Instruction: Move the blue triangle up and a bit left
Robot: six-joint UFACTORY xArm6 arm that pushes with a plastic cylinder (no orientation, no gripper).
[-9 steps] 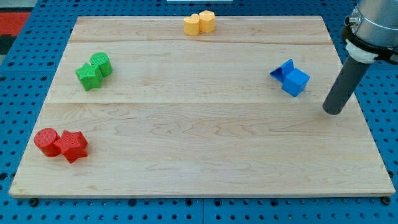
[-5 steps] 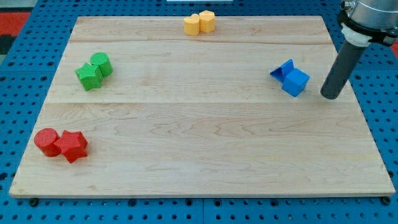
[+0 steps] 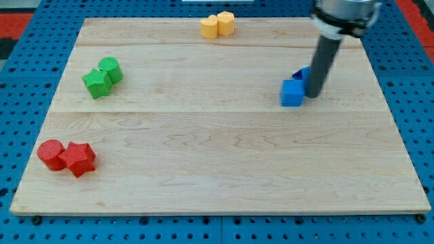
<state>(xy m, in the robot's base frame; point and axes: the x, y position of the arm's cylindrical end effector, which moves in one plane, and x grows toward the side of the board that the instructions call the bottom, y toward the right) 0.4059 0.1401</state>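
The blue triangle (image 3: 300, 73) lies at the board's right, mostly hidden behind my rod; only a sliver shows. A blue cube (image 3: 292, 93) sits just to its lower left. My tip (image 3: 312, 93) rests on the board right beside the cube's right side, in front of the triangle and touching or nearly touching both.
Two yellow blocks (image 3: 218, 24) sit at the top edge. A green star and a green block (image 3: 102, 76) are at the upper left. A red cylinder and a red star (image 3: 66, 156) are at the lower left. The wooden board (image 3: 217, 163) lies on a blue pegboard.
My tip swept left from the board's right side into the blue pair. The blue cube slid left and down a little; the triangle is now behind the rod.
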